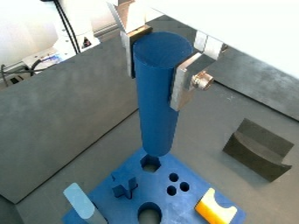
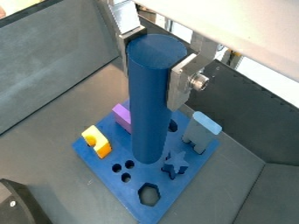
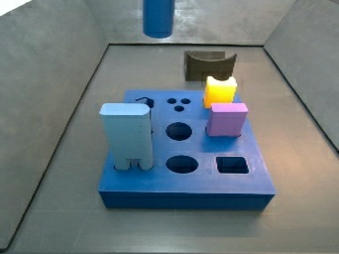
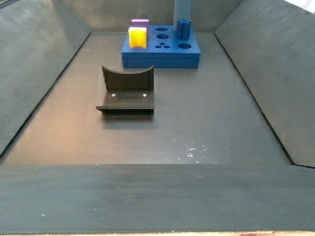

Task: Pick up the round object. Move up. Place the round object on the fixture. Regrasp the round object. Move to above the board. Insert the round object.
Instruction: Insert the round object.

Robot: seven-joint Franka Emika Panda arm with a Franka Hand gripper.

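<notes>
The round object (image 1: 156,96) is a smooth medium-blue cylinder, held upright by its upper end in my gripper (image 1: 156,87), which is shut on it, one silver finger (image 1: 184,83) flat on each side. Both wrist views show it hanging over the board (image 1: 177,198), a blue square block with several round holes; its lower end is in line with the holes and well above them. In a side view only the round object's lower end (image 3: 158,15) shows, high over the board (image 3: 185,184), with the gripper out of frame. The dark fixture (image 3: 208,65) stands on the floor just beyond the board.
On the board stand a tall pale-blue block (image 3: 126,134), a yellow notched block (image 3: 220,90) and a purple block (image 3: 227,119). Grey walls slope up around the floor (image 4: 160,138). The fixture (image 4: 125,90) lies between the board (image 4: 167,57) and the near floor.
</notes>
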